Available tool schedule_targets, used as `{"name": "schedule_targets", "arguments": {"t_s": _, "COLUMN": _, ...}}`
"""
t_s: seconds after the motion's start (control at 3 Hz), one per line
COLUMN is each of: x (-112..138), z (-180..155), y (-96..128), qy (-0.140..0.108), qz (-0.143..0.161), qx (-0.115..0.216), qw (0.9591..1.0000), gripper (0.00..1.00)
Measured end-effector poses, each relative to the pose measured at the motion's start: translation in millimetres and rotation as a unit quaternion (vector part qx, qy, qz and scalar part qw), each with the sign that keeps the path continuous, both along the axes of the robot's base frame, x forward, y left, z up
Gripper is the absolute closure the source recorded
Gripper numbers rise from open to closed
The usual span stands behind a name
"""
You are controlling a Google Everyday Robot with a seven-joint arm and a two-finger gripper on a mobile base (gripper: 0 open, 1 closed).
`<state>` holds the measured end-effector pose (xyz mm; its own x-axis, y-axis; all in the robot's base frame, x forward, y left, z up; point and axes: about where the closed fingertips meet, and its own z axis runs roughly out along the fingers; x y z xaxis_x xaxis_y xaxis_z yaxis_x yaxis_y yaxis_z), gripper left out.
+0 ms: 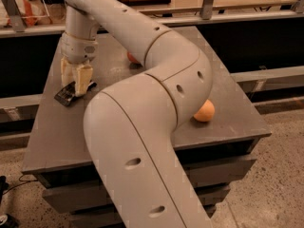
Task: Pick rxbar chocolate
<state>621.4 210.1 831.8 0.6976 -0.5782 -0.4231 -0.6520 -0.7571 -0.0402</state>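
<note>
The rxbar chocolate [65, 95] is a flat black bar lying on the left part of the dark grey table [61, 137]. My gripper [76, 85] points down at a slant and sits right on the bar's middle, at table level. The gripper covers the middle of the bar, and the bar's ends stick out on both sides. The bar rests on the table top.
An orange round fruit [204, 111] lies on the right part of the table, half behind my arm's elbow [171, 80]. A bit of the red apple [131, 58] shows behind the arm at the back. A shelf rail [209, 18] runs behind the table.
</note>
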Motion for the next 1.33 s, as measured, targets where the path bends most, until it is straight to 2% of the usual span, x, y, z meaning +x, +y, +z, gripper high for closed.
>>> {"name": "schedule_targets", "arguments": {"t_s": 0.33, "x": 0, "z": 0, "y": 0, "qy": 0.000, "qz": 0.000, "qx": 0.000, "qw": 1.0000, "gripper": 0.76}}
{"name": "schedule_targets", "arguments": {"t_s": 0.67, "x": 2, "z": 0, "y": 2, "qy": -0.003, "qz": -0.002, "qx": 0.003, "qw": 1.0000, "gripper": 1.00}}
{"name": "schedule_targets", "arguments": {"t_s": 1.0, "x": 2, "z": 1, "y": 2, "qy": -0.003, "qz": -0.003, "qx": 0.003, "qw": 1.0000, "gripper": 1.00}}
{"name": "schedule_targets", "arguments": {"t_s": 1.33, "x": 1, "z": 16, "y": -4, "qy": -0.020, "qz": -0.033, "qx": 0.031, "qw": 0.9988, "gripper": 1.00}}
